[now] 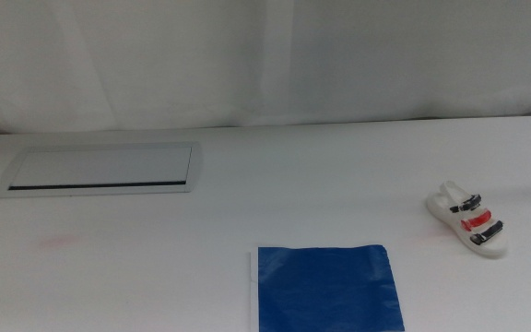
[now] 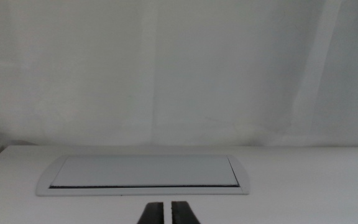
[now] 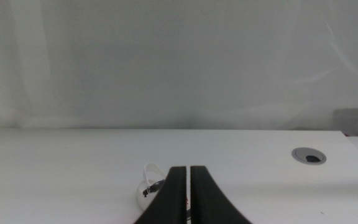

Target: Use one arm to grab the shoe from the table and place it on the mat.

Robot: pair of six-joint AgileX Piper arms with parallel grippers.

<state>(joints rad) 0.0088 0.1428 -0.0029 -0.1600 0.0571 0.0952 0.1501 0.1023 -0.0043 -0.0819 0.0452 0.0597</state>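
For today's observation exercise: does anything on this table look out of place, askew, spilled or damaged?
Nothing is spilled or damaged. The shoe stands upright on the table, angled, to the right of the mat, which lies flat. Only faint pink smudges mark the surface.

mat [image 1: 328,288] cut by bottom edge, shoe [image 3: 149,184] mostly behind right gripper [image 3: 189,186]

A lab-like test bench: plain white table [image 1: 275,184], white curtain [image 1: 265,55] across the frame's top, grey-framed panel [image 1: 100,169] upper left.
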